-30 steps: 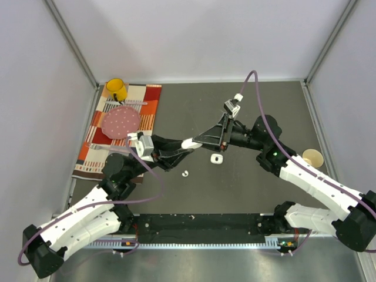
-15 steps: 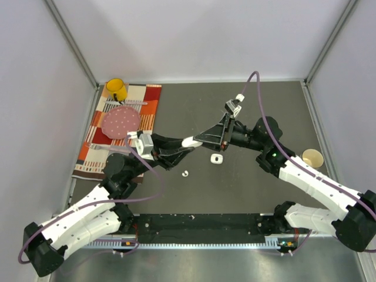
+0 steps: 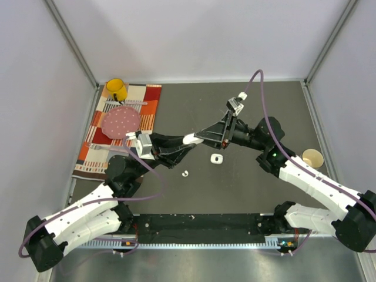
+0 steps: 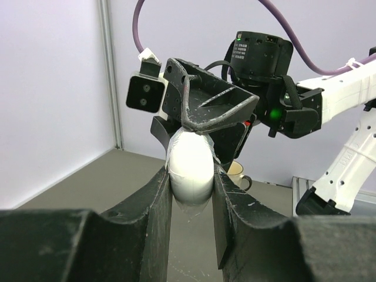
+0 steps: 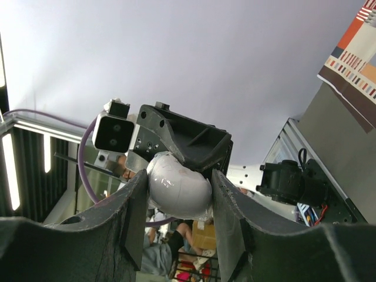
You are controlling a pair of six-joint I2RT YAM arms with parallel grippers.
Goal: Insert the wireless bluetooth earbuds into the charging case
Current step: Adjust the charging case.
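Nearest the arm bases, one tiny white earbud (image 3: 185,173) lies loose on the dark table (image 3: 247,188). Just beyond it sits a small white squarish piece (image 3: 217,158) with a dark centre (too small to tell whether it is a second case or more buds). Past these, apparently lifted off the table, the charging case (image 4: 191,167) is pinched from both ends. The left gripper (image 3: 183,145) is clenched on one end with its fingers flat against the shell, and the right gripper (image 5: 176,191) is clamped on the other, so the two claws meet nose to nose. The case looks like a hard, glossy, rounded shell, likely light and slippery. No open lid shows, and a grip across its broad flanks should hold better than one on the curved ends. The earbud will probably be lighter and slicker again, apt to skitter; pinching its bulbous head with the stem left free seems the safest hold. Farther off stand a cream mug (image 3: 312,157) at the right and, at the far left, a pink plate (image 3: 121,121) and a yellow mug (image 3: 116,89) on a striped cloth (image 3: 97,150).
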